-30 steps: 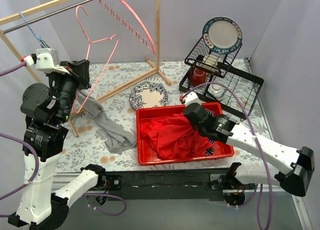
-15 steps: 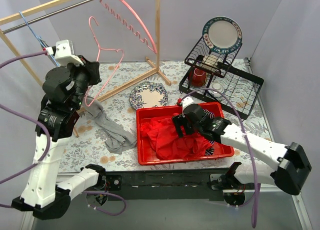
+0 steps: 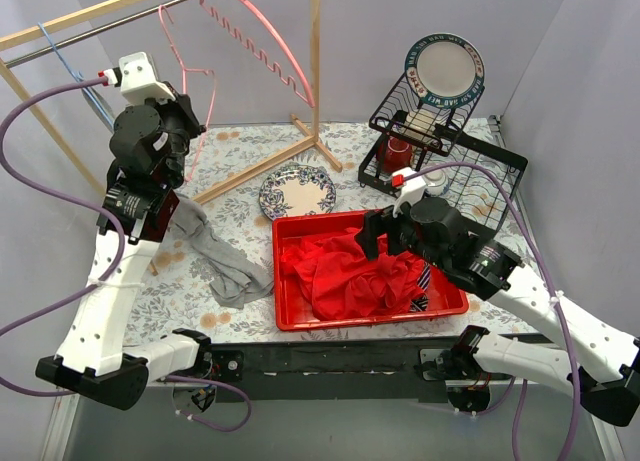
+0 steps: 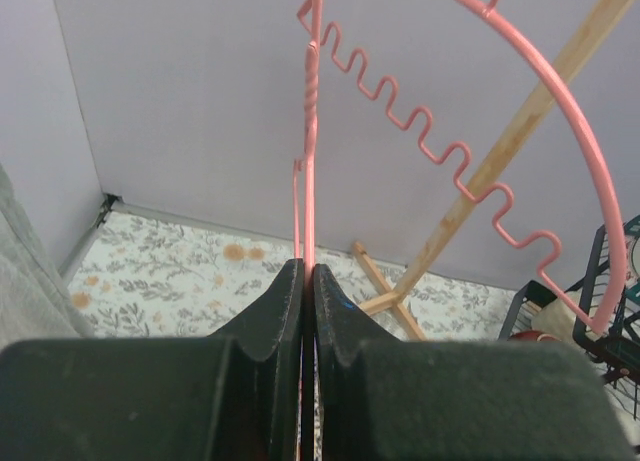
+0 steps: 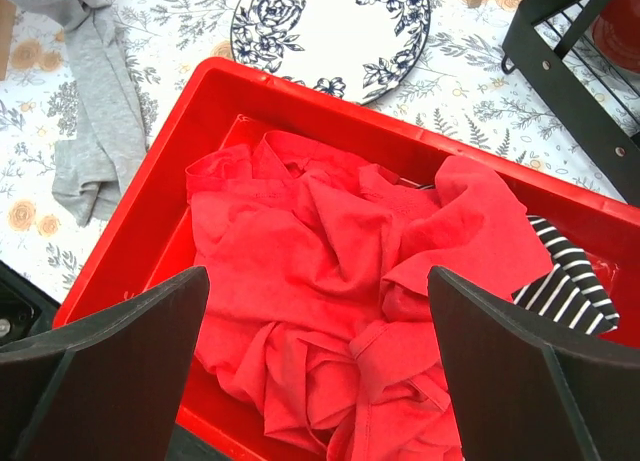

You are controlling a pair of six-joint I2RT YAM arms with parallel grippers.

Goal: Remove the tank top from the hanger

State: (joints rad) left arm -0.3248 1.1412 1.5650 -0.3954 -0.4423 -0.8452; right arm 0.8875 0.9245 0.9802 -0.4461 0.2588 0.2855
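The red tank top [image 3: 345, 271] lies crumpled in the red bin [image 3: 370, 319], off the hanger. From the right wrist view it [image 5: 300, 231] fills most of the bin [image 5: 180, 111]. My right gripper [image 3: 380, 239] hovers just above it, open, with nothing between its fingers [image 5: 318, 281]. The thin pink wire hanger [image 3: 205, 81] is bare and raised at the back left, close under the rail. My left gripper [image 3: 185, 121] is shut on its wire [image 4: 310, 131], which runs straight up from the closed jaws [image 4: 307, 271].
A second pink hanger [image 3: 270, 51] with a wavy bar hangs on the wooden clothes rack [image 3: 315, 71]. A grey garment [image 3: 215, 256] lies left of the bin. A floral plate [image 3: 297, 191] and a black dish rack [image 3: 450, 161] stand behind. A striped cloth [image 5: 560, 281] sits in the bin's right end.
My right gripper opened, let go of the red tank top and lifted off it. My left arm carried the bare pink hanger back toward the rail.
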